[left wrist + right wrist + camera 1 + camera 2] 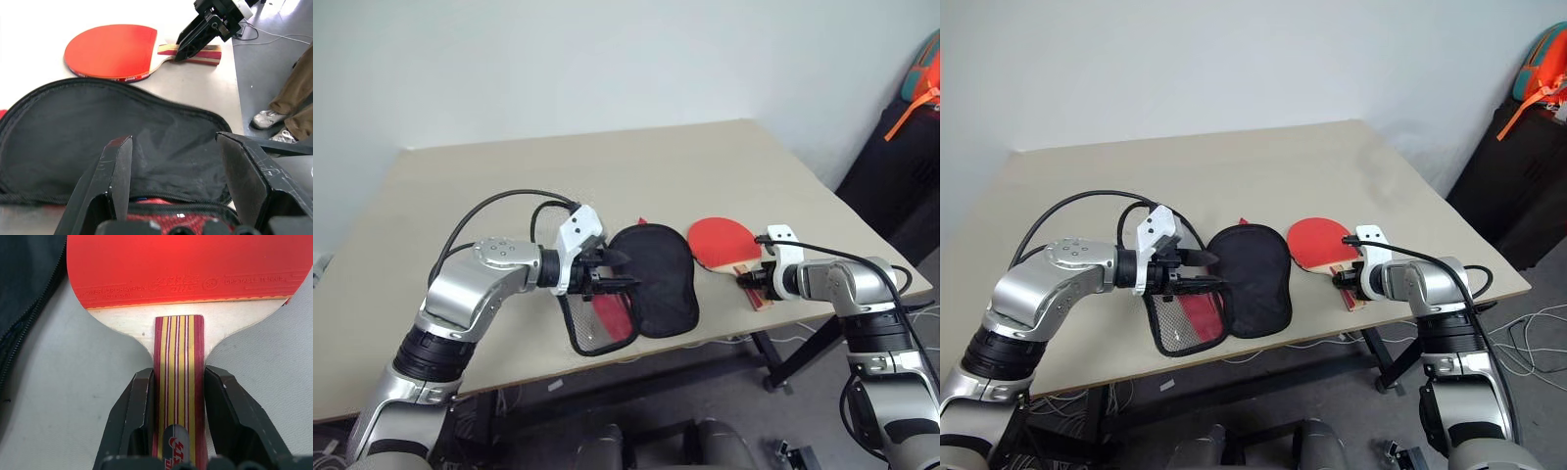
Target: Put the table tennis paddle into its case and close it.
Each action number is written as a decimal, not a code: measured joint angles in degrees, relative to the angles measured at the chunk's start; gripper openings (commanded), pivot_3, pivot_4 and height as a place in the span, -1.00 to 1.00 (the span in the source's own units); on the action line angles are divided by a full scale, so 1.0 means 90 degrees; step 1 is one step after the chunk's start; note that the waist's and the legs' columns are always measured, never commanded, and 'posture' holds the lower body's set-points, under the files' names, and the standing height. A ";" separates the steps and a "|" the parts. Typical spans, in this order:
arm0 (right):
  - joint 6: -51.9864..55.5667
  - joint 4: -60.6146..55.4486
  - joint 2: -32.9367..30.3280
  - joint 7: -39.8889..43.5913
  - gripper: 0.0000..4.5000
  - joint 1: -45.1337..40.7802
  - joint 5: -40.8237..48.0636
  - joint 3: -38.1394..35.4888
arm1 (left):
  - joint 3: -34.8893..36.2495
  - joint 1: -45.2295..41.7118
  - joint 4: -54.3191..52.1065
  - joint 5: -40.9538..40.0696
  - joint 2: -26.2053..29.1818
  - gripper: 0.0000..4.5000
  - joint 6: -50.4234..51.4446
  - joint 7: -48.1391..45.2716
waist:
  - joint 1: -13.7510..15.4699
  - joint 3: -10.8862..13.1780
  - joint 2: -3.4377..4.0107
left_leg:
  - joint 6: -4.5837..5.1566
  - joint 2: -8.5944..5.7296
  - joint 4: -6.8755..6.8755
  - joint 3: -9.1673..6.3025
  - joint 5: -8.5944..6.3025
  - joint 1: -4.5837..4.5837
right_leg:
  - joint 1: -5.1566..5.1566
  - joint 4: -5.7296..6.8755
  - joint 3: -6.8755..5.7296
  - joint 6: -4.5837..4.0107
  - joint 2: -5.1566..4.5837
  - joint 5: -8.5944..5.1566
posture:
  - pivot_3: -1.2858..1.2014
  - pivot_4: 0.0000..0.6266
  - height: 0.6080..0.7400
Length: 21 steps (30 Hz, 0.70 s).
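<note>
On the pale, smooth table [607,166] lie 1 table tennis paddle [722,240] and 1 case [656,279]. The paddle is a round blade faced in glossy red rubber, with a short wooden handle striped red and yellow; it lies flat near the table's front right edge, just beside the case. The case is a soft, paddle-shaped pouch of matte black fabric with a black zipper rim, unzipped, its red and mesh half folded open near the table's front edge. The right gripper [178,406] has its 2 black fingers pressed against both sides of the paddle's handle, gripping it on the table. The left gripper [173,181] has its fingers spread apart over the case's open rim.
</note>
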 measured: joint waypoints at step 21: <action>0.0456 -0.0396 0.0827 -0.0908 -0.48 -0.1104 0.0084 -0.1000 | 0.2633 0.1654 -0.0353 -0.0728 0.1949 0.28 0.0716 -0.0304 | -0.0024 0.0005 0.0009 | -0.0026 0.0022 -0.0017 0.0004 0.0002 -0.0009 | -0.0031 0.0008 0.0008 -0.0005 0.0021 0.0001 | 0.03 -1.00 0.75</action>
